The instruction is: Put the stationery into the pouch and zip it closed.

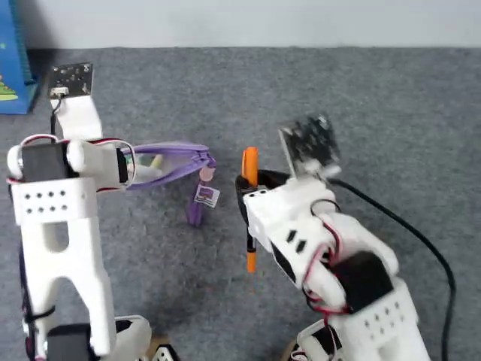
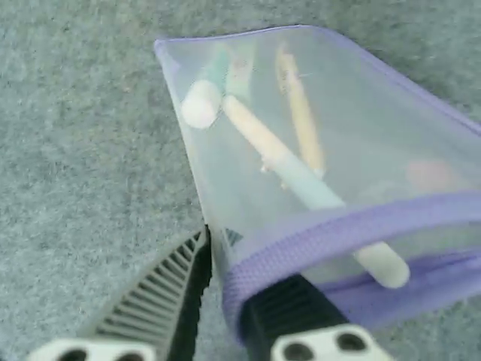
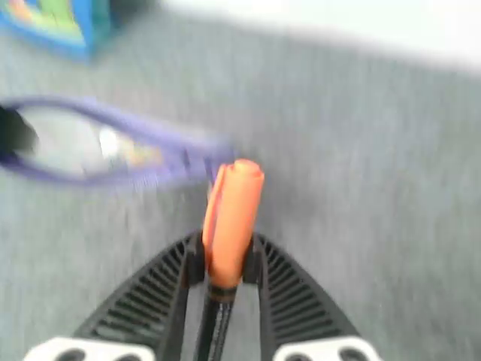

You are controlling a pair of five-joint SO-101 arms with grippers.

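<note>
Your right gripper (image 3: 223, 259): ribbed black jaws pinching an orange-capped marker (image 3: 231, 214), its cap near the zip end of the pouch (image 3: 75, 143). Your left gripper (image 2: 222, 259): clamped on the pouch's purple woven hem. The pouch is soft clear plastic with slim pens (image 2: 282, 162) inside. Grey felt table (image 1: 391, 90).

pouch (image 2: 376, 135) cut off; orange pen (image 3: 229, 218) blurred.

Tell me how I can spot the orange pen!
Look at the grey table, then the white right arm. Its tool pinches the pen beside the purple pouch. It is the only orange stick and sits outside the pouch; the pale pens lie inside.
</note>
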